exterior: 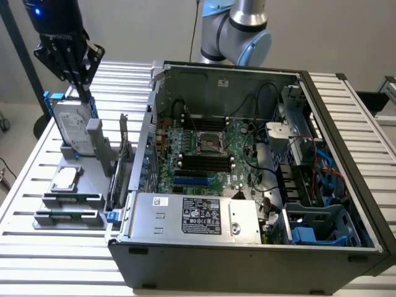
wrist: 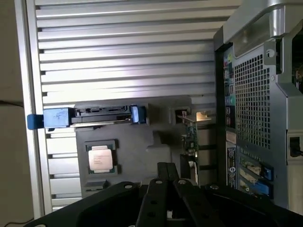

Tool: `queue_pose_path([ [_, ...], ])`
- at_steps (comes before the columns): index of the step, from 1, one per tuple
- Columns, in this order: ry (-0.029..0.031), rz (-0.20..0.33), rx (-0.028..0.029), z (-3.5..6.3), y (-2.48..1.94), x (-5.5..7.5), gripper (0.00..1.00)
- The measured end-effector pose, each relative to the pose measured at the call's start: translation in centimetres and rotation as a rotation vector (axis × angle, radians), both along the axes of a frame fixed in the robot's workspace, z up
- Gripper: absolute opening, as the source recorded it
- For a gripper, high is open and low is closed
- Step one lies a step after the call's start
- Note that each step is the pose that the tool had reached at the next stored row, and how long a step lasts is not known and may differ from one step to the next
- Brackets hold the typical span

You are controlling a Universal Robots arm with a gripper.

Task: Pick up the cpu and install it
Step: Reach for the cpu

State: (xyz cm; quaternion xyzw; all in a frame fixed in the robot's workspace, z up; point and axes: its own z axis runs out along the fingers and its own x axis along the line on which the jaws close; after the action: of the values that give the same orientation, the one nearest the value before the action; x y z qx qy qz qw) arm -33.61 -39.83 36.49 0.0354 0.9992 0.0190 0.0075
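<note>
The biggest thing I see is the table (exterior: 365, 105), made of long pale metal slats with narrow gaps between them. On it lies the open computer case (exterior: 247, 266) of dark grey sheet metal; in the wrist view its rear panel is perforated with many small holes. Behind the case stands the robot arm (exterior: 238, 28), smooth grey with light blue caps.

Inside the case, a silver power supply (exterior: 235, 216) carries a black label with white marks and, beside it, a small white sticker. I cannot read the writing on either. Further in is the green motherboard (exterior: 216, 154), with a square socket (exterior: 210, 143) framed in silver metal and dark in its middle.

To the exterior view's left of the case, a matte grey holder (exterior: 99, 142) sits on the table. A silver hard drive (exterior: 74, 127) stands upright in it, in a blue bracket; its label has print too small to read.

The black gripper (exterior: 77, 79) hangs above the holder, near the top of the hard drive. Its jaws are pressed together and pinch nothing.

Two long dark memory sticks (exterior: 68, 208) lie in slots at the holder's near end.

The cpu (exterior: 66, 178) lies flat in a square recess of the holder, between the hard drive and the memory sticks, well apart from the gripper. Its top is shiny silver metal with a thin green rim.
</note>
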Motion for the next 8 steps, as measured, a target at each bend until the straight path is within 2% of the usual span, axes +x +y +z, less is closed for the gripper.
queue_pose_path([
  [8, 0.0043, 0.000, -0.0049, -0.56, 0.00, -3.7, 0.11],
])
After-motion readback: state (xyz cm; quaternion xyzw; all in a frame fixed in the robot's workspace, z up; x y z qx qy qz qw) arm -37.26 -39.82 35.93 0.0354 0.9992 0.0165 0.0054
